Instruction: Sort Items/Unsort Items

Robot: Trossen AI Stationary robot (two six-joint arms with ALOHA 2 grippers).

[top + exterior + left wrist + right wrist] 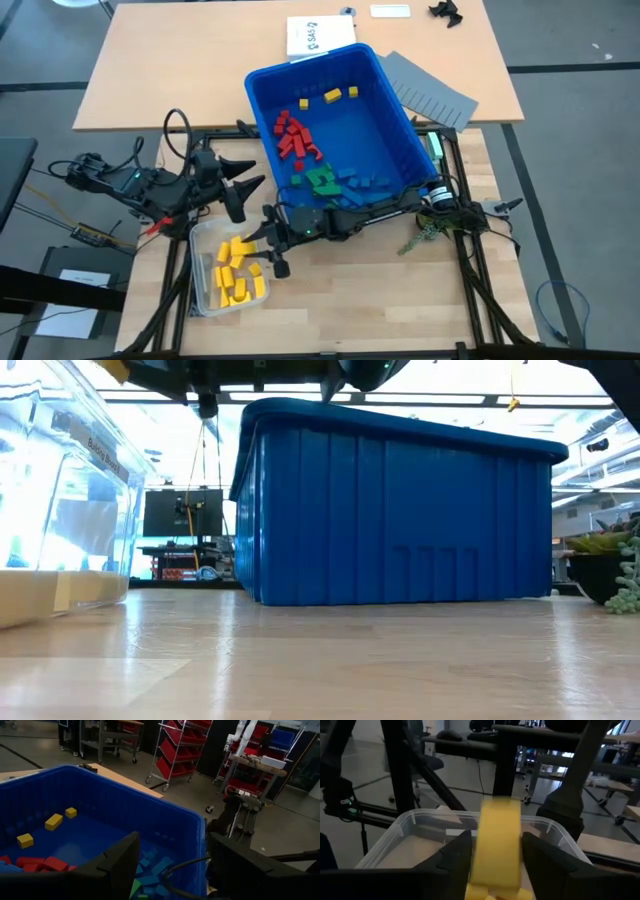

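Note:
The blue bin (390,120) holds red (290,138), yellow (332,96), green (322,181) and blue (360,183) blocks. A clear tub (200,290) at the near left holds several yellow blocks (238,275). My right gripper (496,845) reaches level over the tub (410,820), fingers apart, with a smeared yellow block (496,827) between them. My left gripper (250,180) hovers open left of the bin, empty. My right gripper has the yellow block (482,835) between its two fingers, which come in level from the table's right. The block stands upright over the tub and shows smeared while the fingers are sharp. Whether the fingers touch its sides, I cannot tell.
Grey slotted divider sheets (430,90) lean at the bin's far right. A white sheet (320,35) lies at the far edge and a small plant (425,235) at the near right. Bare wood (380,300) lies in front of the bin.

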